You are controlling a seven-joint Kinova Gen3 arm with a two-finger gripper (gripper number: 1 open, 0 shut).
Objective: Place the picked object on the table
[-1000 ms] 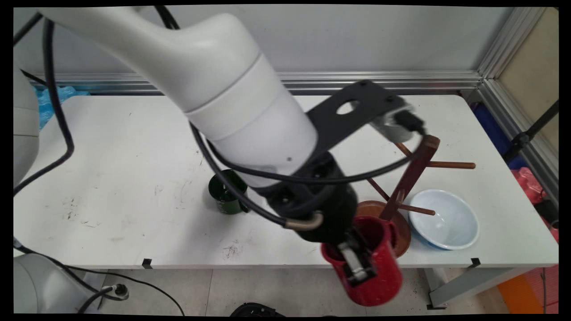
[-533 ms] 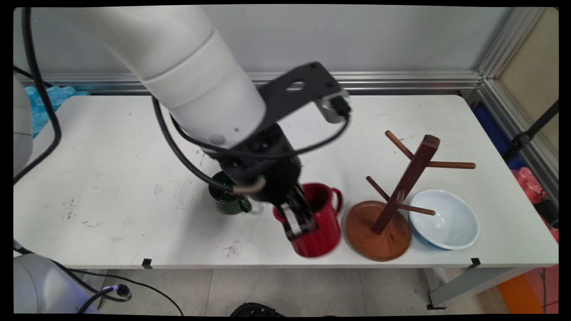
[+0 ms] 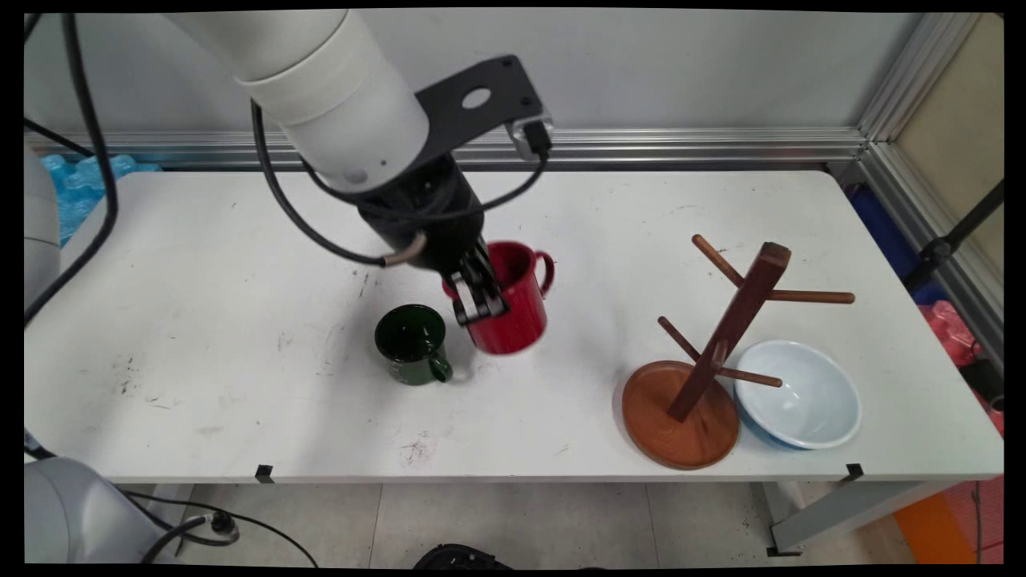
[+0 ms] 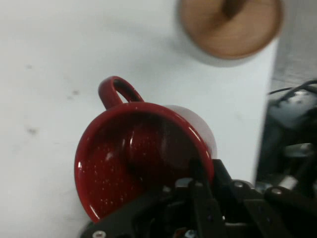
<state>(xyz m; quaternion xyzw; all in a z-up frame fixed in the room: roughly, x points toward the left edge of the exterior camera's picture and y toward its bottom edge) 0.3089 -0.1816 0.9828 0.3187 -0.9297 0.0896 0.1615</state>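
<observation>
My gripper point(image 3: 478, 295) is shut on the rim of a red speckled mug point(image 3: 513, 300), one finger inside it and one outside. The mug hangs a little above the table's middle, its handle point(image 3: 545, 271) pointing right and away. In the hand view the red mug point(image 4: 133, 158) fills the lower middle with its handle point(image 4: 116, 91) at the upper left, and my gripper point(image 4: 200, 186) clamps its rim at the lower right. A dark green mug point(image 3: 413, 343) stands on the table just left of the red one.
A wooden mug tree point(image 3: 725, 332) with several pegs stands on a round base point(image 3: 677, 421) at the front right; that base point(image 4: 230, 25) shows at the top of the hand view. A light blue bowl point(image 3: 797, 405) sits right beside it. Black cables point(image 3: 296, 208) hang from the arm.
The arm has carried the red mug from beyond the table's front edge near the mug tree, leftward and toward the back, to just right of the green mug.
</observation>
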